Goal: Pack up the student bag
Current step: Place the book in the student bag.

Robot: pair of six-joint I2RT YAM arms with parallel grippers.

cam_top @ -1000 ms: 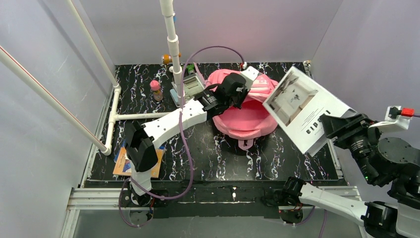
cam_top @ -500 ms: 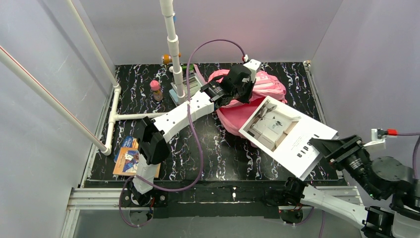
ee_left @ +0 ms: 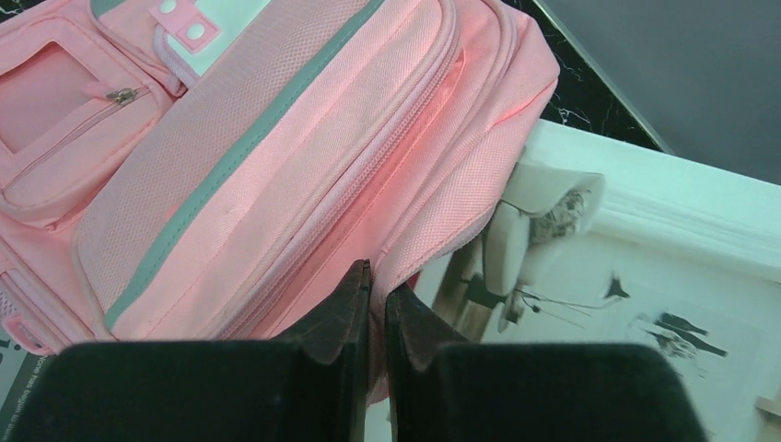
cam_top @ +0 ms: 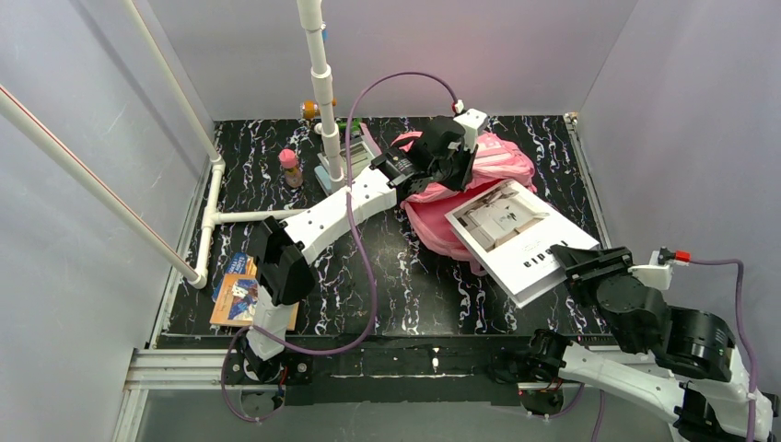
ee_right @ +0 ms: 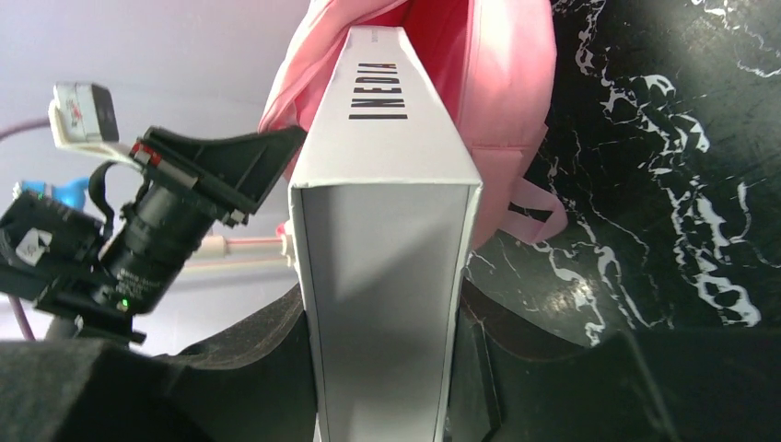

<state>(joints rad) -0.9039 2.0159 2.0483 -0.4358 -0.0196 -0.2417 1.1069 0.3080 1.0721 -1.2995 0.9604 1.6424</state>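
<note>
Risk lay at the mouth of the bag (cam_top: 502,158), at the far middle of the bench (cam_top: 405,276). Left hand (ee_left: 378,281) pinched its rim; that thin fabric could slip free. Right hand (cam_top: 573,265) clamped a white book (cam_top: 516,230), whose corner could snag the rim.

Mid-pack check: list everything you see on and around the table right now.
student bag: 1, pink, back centre of the table
white book: 1, white with black lettering, over the bag's near side
small bottle: 1, pink cap, back left
orange item: 1, back edge by the pole, too small to identify
picture book: 1, orange and blue, flat at near left
pipe frame: 1, white, left side
table: 1, black marbled
left gripper: shut on the student bag's edge
right gripper: shut on the white book
</note>
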